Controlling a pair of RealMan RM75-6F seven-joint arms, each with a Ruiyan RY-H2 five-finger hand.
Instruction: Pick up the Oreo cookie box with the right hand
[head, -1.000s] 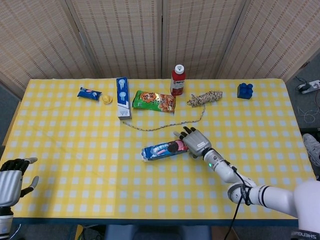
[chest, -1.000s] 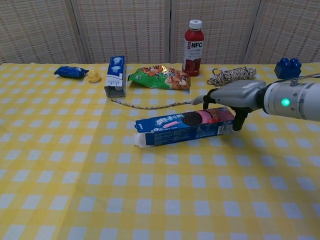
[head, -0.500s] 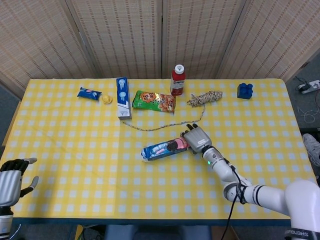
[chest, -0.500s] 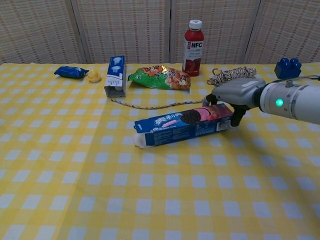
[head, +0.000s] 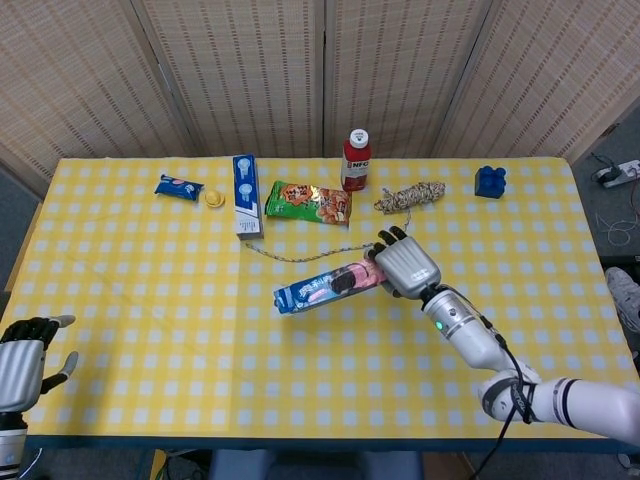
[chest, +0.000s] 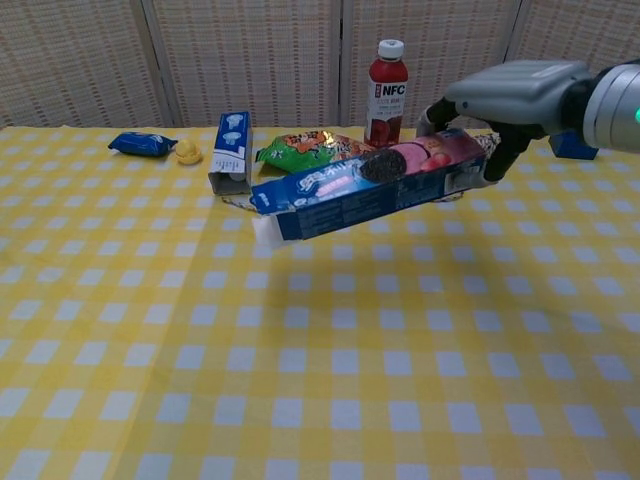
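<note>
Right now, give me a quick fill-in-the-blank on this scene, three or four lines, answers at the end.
1. The Oreo cookie box is held at one end by the ____ hand.
2. In the chest view the box is ____ the yellow checked tablecloth, casting a shadow on it.
3. The cap of the red juice bottle is ____.
4. The left hand holds ____.

Missing words: right; above; white; nothing

The long blue Oreo cookie box (chest: 365, 186) hangs tilted above the checked tablecloth, gripped at its right end.
</note>
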